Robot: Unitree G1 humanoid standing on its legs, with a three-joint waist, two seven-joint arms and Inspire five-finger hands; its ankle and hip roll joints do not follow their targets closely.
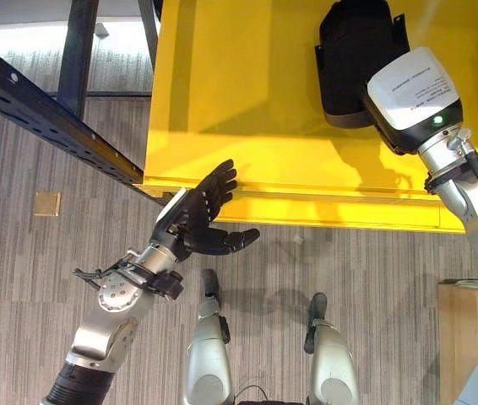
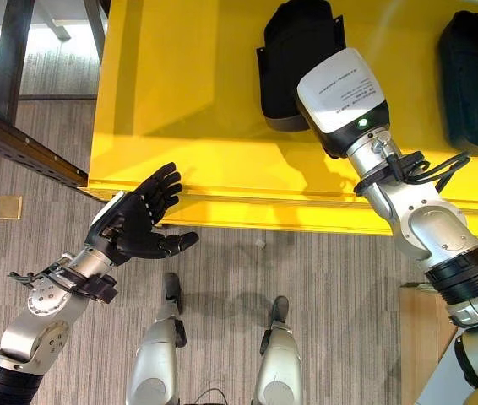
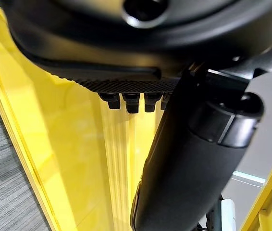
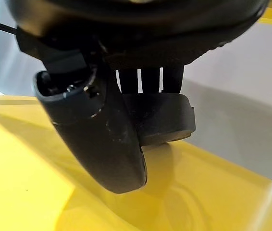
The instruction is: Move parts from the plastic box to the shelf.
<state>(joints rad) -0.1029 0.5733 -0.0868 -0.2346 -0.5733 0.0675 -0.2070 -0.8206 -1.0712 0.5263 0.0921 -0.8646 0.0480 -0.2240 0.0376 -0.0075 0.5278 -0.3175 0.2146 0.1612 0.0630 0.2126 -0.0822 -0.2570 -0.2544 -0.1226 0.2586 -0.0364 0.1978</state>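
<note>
Parts in the yellow box, right hand holding the nearer one

Parts are what you are after: one dark, bulky piece lies on the floor of the yellow plastic box (image 2: 138, 110), and another is held in your right hand. The held part (image 2: 294, 63) is near the middle of the far side, its long axis running near to far. The second part (image 2: 474, 80) lies well to the right of it, turned the same way.

Your right hand (image 4: 102, 130) is inside the box, and the right wrist view shows its thumb and a dark piece just beyond it, close above the yellow floor. In the eye views the white wrist housing hides the fingers, but they are already clamped on the part.

Your left hand (image 1: 198, 215) hangs at the near left corner of the box, just outside the rim, with fingers straight and spread and the thumb out to the side, holding nothing.

The right arm is plainly the nearer one. The middle part lies directly ahead of that hand, on its far side, and the hand has already closed on it.
</note>
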